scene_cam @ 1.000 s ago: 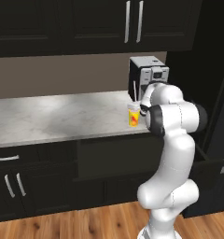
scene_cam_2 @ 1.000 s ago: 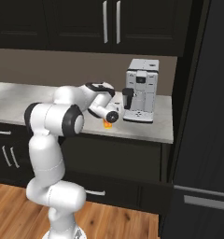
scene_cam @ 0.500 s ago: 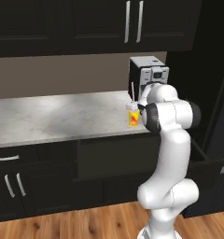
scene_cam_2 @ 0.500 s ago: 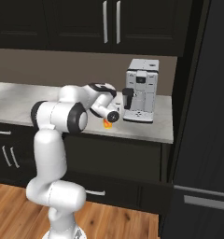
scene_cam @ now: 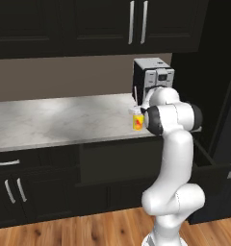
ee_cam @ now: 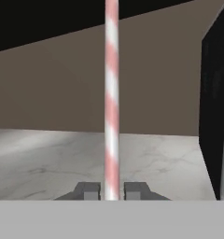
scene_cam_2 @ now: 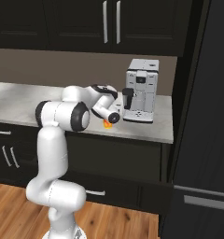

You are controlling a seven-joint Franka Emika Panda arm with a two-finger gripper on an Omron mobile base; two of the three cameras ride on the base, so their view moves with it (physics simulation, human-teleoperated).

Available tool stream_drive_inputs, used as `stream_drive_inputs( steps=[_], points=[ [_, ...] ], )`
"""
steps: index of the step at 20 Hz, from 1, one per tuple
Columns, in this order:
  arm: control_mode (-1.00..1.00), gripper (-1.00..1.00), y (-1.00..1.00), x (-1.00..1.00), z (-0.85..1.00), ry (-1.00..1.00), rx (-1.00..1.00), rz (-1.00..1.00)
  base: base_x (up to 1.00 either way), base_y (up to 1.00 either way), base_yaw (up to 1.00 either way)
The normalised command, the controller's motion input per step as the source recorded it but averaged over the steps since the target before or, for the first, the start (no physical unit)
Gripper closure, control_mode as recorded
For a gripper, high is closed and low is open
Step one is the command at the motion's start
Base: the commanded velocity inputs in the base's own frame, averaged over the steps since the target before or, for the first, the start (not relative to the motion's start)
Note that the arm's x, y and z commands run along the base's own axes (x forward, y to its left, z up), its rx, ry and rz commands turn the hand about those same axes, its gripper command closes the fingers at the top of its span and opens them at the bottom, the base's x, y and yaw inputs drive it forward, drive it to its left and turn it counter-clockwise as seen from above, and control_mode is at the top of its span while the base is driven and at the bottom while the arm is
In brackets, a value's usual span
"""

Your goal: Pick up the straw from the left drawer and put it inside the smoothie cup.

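Holding: gripper point(ee_cam: 111, 191) closed on straw point(ee_cam: 111, 93), upright.
Location: straw is held above smoothie cup point(scene_cam: 137, 120) beside coffee machine point(scene_cam: 152, 79).
Risk: releasing while tilted could tip the cup.

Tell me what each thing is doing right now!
straw: upright, pinched between the fingertips.
gripper: shut on the straw.
smoothie cup: standing upright on the counter, straw held above it.
drawer: pulled open.
coffee machine: standing on the counter.
upper cabinet doors: closed.
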Motion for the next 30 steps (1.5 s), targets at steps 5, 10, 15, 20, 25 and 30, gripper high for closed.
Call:
stream_drive_inputs(
  steps=[5, 10, 15, 20, 25, 30],
  points=[
    [-1.00, 1.00, -0.02, 0.10, -0.15, -0.02, 0.00, 0.00, 0.00, 0.00, 0.00],
    [-1.00, 1.00, -0.13, 0.02, -0.15, -0.04, 0.00, 0.00, 0.00, 0.00, 0.00],
    [-1.00, 1.00, -0.16, 0.03, -0.09, -0.07, 0.00, 0.00, 0.00, 0.00, 0.00],
    [-1.00, 1.00, 0.00, 0.14, 0.00, -0.08, 0.00, 0.00, 0.00, 0.00, 0.00],
    [-1.00, 1.00, 0.00, 0.03, -0.07, -0.07, 0.00, 0.00, 0.00, 0.00, 0.00],
    [-1.00, 1.00, 0.00, -0.07, -0.09, -0.05, 0.00, 0.00, 0.00, 0.00, 0.00]
  ],
)
